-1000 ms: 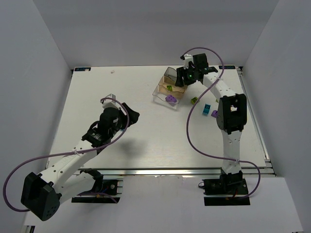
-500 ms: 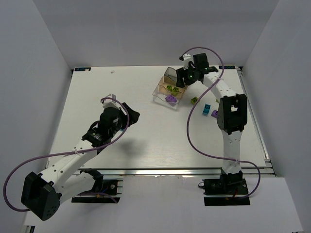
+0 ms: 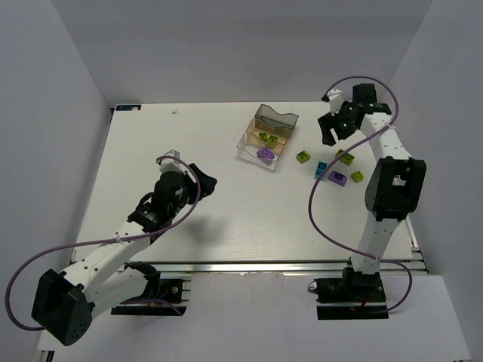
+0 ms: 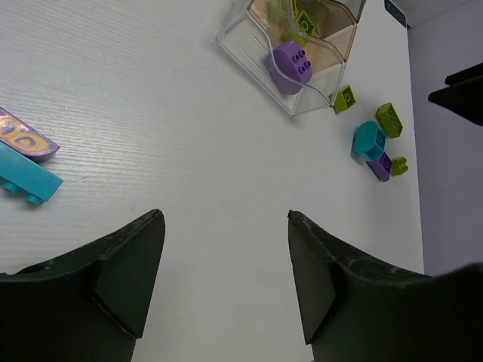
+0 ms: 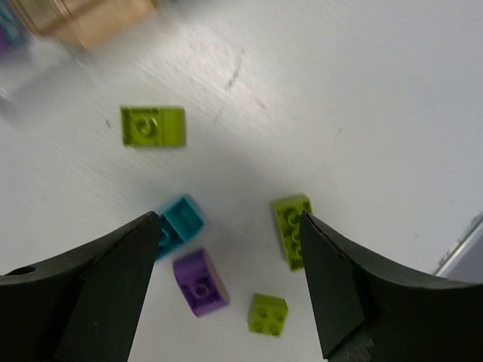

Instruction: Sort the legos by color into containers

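Observation:
The clear three-compartment tray (image 3: 276, 115) stands at the back middle of the table. Its middle compartment holds lime green bricks (image 3: 266, 138) and its near one a purple brick (image 3: 264, 153). Loose legos lie to its right: a green brick (image 3: 303, 156), a teal brick (image 3: 321, 169), a purple brick (image 3: 337, 177) and two more green bricks (image 3: 346, 157). My right gripper (image 3: 330, 130) is open and empty above them; its wrist view shows the teal (image 5: 179, 222), purple (image 5: 200, 283) and green (image 5: 290, 226) bricks between its fingers. My left gripper (image 3: 202, 181) is open and empty over bare table.
In the left wrist view a teal brick (image 4: 26, 181) with a purple-pink piece (image 4: 23, 139) lies at the left edge, and the tray (image 4: 235, 39) is at the top. The tray's corner (image 5: 83, 23) shows blurred in the right wrist view. The table's right edge is close to the loose bricks.
My right gripper has drawn back from over the tray to the right and is now above the loose bricks. The left arm has barely moved.

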Available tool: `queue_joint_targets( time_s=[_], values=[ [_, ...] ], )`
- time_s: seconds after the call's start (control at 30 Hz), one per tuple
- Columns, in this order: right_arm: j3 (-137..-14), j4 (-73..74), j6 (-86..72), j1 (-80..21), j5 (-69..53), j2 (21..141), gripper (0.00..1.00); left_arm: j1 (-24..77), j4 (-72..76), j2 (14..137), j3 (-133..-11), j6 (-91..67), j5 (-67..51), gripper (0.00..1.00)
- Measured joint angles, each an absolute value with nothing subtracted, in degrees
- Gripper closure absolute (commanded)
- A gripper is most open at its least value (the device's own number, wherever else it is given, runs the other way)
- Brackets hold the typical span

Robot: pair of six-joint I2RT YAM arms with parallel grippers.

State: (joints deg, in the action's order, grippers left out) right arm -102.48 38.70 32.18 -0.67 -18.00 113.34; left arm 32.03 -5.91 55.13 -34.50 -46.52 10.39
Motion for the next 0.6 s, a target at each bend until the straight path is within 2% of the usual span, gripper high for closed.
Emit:
queue_joint_targets(
  time_s=[0.23, 0.6],
  values=[
    [-103.24, 45.12, 41.98, 3.70, -11.88, 116.68, 0.21, 32.03, -5.52, 54.63, -33.98, -46.33, 9.87, 0.24],
    [-105.67, 45.98, 51.59, 6.33, -5.39, 125.19, 0.24, 32.03, -5.74, 50.98, -31.66, -46.61, 9.91, 0.24]
  ],
)
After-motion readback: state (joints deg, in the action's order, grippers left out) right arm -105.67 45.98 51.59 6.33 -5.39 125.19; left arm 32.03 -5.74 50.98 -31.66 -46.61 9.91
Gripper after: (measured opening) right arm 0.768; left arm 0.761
